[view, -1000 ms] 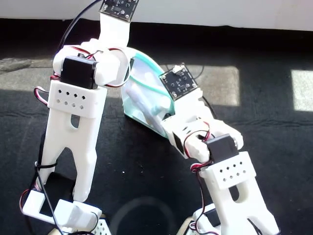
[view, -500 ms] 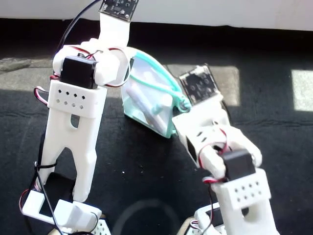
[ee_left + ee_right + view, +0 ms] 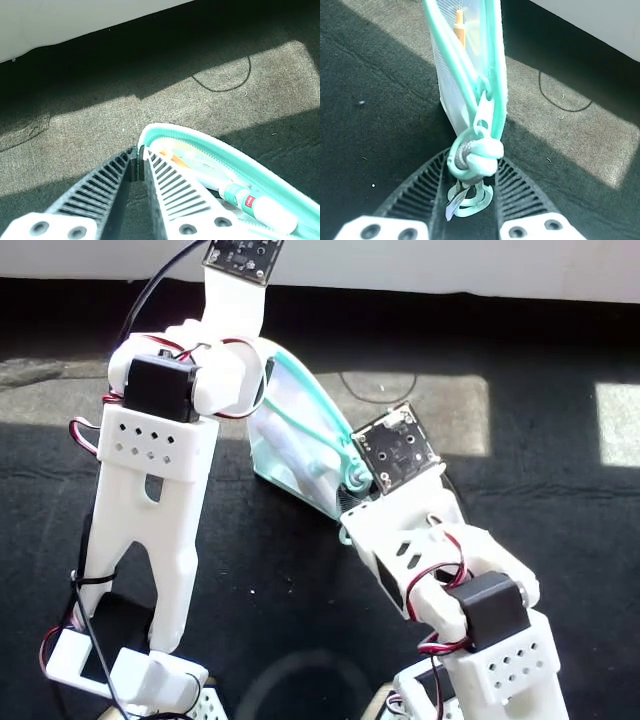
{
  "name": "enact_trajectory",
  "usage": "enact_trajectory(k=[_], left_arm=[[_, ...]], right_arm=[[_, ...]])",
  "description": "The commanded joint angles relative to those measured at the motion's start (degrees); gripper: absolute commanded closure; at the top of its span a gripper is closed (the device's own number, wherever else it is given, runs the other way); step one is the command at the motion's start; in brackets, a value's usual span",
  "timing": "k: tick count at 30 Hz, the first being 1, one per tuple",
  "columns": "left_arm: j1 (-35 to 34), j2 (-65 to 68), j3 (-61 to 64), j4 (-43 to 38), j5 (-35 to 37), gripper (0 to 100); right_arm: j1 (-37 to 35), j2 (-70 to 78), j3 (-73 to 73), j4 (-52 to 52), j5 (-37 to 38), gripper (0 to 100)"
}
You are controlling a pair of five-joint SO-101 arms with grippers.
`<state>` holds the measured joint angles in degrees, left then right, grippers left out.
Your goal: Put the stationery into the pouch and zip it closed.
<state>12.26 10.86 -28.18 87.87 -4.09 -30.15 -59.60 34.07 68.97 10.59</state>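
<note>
With your left gripper clamped on the rim of the pouch standing between the arms, and the right gripper seemingly pinching the zip pull, draw straight along the teeth, with the stationery tucked inside.

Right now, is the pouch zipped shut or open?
Open. Beyond the zipper pull, the pouch's two zipper tracks spread apart, and stationery lies inside in the left wrist view.
</note>
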Motion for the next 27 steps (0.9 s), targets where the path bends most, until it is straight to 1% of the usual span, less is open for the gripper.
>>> enact_trajectory(k=[1,5,8,16,20,23,27], left_arm=[[1.7,5.8,1.2,2.5,0.0,99],[1.7,5.8,1.2,2.5,0.0,99],[1.7,5.8,1.2,2.5,0.0,99],[1.7,5.1,1.2,2.6,0.0,99],[1.9,5.1,1.2,3.1,0.0,99],[2.0,5.1,1.2,3.1,0.0,99],[1.8,5.1,1.2,3.1,0.0,99]], right_arm=[[-0.8,-0.9,-4.5,1.8,0.7,99.1],[-0.8,-0.8,-10.3,3.9,0.7,99.1],[-0.7,-0.7,-12.1,3.9,0.7,99.1],[-0.7,-0.6,-12.1,3.4,0.7,99.1],[-0.7,2.4,-12.0,3.7,0.7,99.1],[-0.8,5.5,-12.1,2.2,0.4,98.6],[-0.8,10.2,-12.1,-3.0,0.4,98.5]])
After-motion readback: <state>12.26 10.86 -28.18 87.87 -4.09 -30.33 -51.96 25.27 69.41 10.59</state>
